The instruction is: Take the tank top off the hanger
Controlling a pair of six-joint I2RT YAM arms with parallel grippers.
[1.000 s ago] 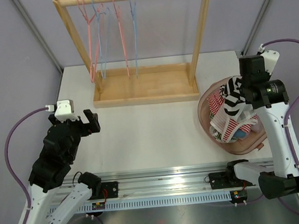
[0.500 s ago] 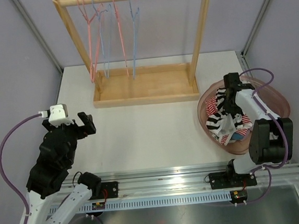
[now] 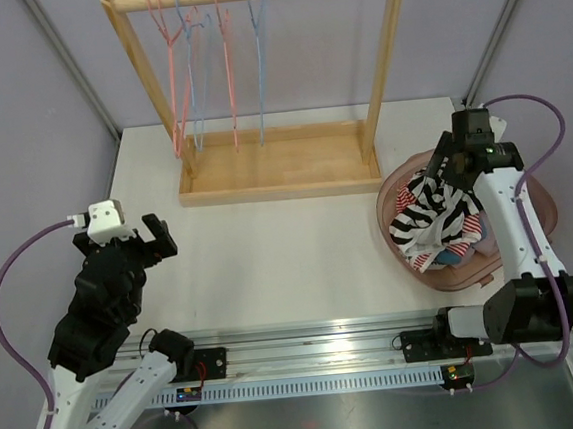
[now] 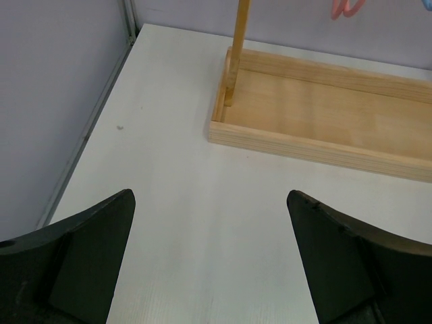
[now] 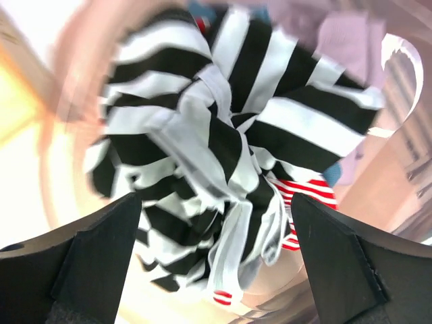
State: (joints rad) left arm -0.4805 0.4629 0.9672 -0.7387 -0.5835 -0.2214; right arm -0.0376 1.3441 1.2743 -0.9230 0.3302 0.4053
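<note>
The black-and-white striped tank top [image 3: 429, 218] lies crumpled in the pink basket [image 3: 455, 278] at the right, on top of red-striped and blue clothes. My right gripper [image 3: 443, 164] hovers just above it, open, with nothing between its fingers. In the right wrist view the tank top [image 5: 223, 128] fills the space below the open right gripper [image 5: 216, 199]. Several bare pink and blue hangers [image 3: 196, 72] hang on the wooden rack [image 3: 275, 171]. My left gripper [image 3: 121, 245] is open over the table at the left, and the left wrist view shows it [image 4: 209, 196] empty.
The rack's wooden tray base [image 4: 324, 128] stands at the back centre, with its post [image 4: 237, 47] ahead of the left gripper. The table's left edge meets the grey wall [image 4: 47, 108]. The metal rail [image 3: 317, 334] runs along the near edge.
My right gripper has opened and moved down toward the clothes pile in the basket. The left arm has barely shifted.
</note>
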